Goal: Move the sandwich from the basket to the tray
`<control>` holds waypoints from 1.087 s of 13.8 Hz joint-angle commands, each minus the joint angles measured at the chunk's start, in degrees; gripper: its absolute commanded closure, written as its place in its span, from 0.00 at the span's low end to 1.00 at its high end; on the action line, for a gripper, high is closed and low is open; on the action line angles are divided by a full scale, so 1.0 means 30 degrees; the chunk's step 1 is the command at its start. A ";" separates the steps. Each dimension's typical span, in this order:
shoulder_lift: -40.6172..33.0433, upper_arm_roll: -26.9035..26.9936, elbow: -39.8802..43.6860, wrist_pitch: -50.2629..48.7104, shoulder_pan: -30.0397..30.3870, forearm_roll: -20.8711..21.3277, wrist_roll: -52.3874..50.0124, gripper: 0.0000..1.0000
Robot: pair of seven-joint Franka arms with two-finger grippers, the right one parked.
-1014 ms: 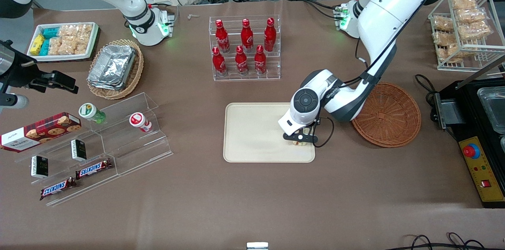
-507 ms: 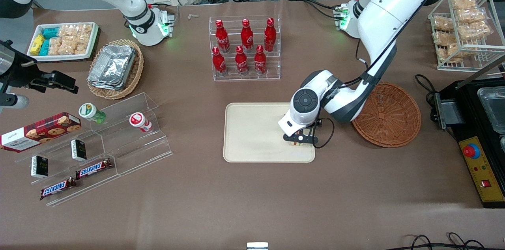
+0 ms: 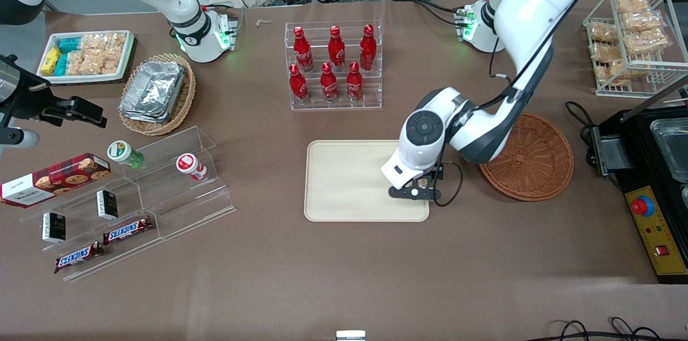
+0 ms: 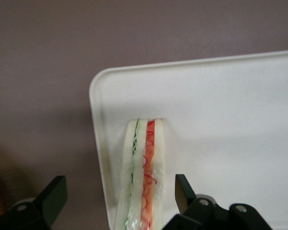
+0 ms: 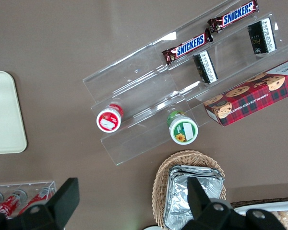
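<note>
Since the sandwich (image 4: 143, 167) rests on the tray (image 3: 344, 179) near its corner, your pincer (image 4: 120, 203) stands open above it; the basket (image 3: 532, 158) is empty.

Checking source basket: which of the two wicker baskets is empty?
The round reddish-brown basket beside the tray; the tan oval one holds foil containers. The open gripper hangs over the sandwich.

Just below the gripper (image 4: 116, 203), whose black fingers (image 4: 52, 195) look like matt plastic, the sandwich (image 4: 143, 177) shows soft pale bread under glossy clear film. It stands on the tray (image 4: 221, 115), smooth cream plastic. Beside it, the reddish-brown basket (image 3: 529, 158) is rough woven wicker.
</note>
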 commanded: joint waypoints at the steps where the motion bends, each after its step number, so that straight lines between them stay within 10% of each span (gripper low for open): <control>1: -0.3035 -0.0051 -0.0277 -0.1610 0.0948 -0.1732 0.1146 0.00; 10: -0.6731 0.0007 0.0983 -0.6564 0.5051 -0.5571 0.7594 0.00; 15: -0.9163 0.4390 0.1013 -0.8933 0.4735 -0.7421 1.3063 0.00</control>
